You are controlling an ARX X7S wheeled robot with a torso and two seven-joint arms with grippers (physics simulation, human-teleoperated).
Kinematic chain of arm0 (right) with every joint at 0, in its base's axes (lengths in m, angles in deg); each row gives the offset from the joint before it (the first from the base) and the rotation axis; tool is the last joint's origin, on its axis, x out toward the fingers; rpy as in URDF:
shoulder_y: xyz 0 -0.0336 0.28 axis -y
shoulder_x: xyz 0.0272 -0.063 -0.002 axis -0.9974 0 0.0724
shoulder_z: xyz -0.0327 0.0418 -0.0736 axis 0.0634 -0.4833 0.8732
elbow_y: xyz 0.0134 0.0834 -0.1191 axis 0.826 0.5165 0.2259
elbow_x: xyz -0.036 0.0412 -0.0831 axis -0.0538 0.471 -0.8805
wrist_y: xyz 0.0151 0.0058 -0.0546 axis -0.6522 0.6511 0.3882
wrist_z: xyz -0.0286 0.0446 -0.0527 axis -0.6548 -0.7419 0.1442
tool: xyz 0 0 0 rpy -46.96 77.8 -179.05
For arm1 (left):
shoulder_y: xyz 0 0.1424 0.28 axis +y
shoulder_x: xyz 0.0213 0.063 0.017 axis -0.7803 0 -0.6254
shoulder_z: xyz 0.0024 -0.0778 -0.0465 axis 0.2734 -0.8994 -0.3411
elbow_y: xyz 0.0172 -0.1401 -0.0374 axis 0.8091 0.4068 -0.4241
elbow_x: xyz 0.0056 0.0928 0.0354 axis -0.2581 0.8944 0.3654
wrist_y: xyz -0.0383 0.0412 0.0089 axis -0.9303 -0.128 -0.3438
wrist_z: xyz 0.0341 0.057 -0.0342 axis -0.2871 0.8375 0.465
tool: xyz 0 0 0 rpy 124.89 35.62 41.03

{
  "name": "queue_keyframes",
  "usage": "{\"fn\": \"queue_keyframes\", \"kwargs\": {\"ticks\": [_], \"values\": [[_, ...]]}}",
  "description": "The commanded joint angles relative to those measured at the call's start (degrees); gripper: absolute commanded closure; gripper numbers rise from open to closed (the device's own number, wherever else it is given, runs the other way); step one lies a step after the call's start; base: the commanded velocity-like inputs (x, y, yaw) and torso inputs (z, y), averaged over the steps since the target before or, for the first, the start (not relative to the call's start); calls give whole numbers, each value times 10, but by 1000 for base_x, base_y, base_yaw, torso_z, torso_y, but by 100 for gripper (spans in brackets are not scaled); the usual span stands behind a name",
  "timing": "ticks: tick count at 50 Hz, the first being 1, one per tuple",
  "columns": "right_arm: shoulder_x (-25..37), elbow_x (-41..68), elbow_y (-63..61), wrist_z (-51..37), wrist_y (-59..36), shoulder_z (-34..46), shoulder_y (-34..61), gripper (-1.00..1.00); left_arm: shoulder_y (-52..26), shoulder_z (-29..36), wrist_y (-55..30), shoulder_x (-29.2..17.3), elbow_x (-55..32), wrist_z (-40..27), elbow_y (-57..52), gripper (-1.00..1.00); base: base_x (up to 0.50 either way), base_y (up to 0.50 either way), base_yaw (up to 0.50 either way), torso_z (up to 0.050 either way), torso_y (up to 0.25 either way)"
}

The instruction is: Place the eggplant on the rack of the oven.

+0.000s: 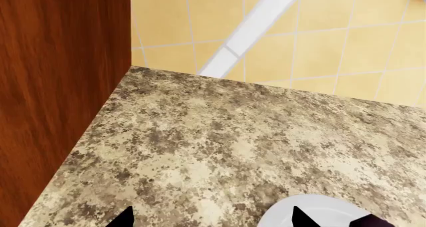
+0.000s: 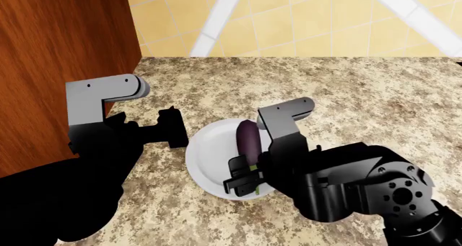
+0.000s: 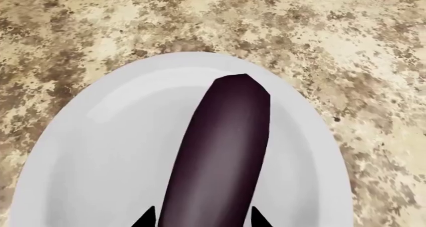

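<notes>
The dark purple eggplant (image 2: 248, 137) lies on a white plate (image 2: 205, 154) on the speckled countertop. It also shows in the right wrist view (image 3: 220, 147). My right gripper (image 2: 244, 179) is low over the plate at the eggplant's near, stem end. Its jaws (image 3: 203, 219) are narrowed close against both sides of the eggplant. My left gripper (image 2: 173, 128) hangs open and empty just left of the plate, and the left wrist view (image 1: 213, 219) shows bare counter between its tips, with the plate's edge (image 1: 332, 209) beside one of them. The oven and its rack are out of view.
A tall wooden cabinet side (image 2: 58, 62) stands at the counter's left end, close to my left arm. A yellow tiled wall (image 2: 303, 24) runs behind the granite counter (image 2: 375, 94).
</notes>
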Motion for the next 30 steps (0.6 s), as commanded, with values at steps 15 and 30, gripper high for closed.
{"fn": "queue_keyframes", "kwargs": {"ticks": [15,30], "values": [[33,24,-55,-54,5,-15,29,100,-5,4,4,-4,-6,-7,-4,-100,0,0,0,0,1],[93,49,-193,-91,58,-85,-13,100,-1,-3,13,-12,-16,-14,-44,-100,0,0,0,0,0]]}}
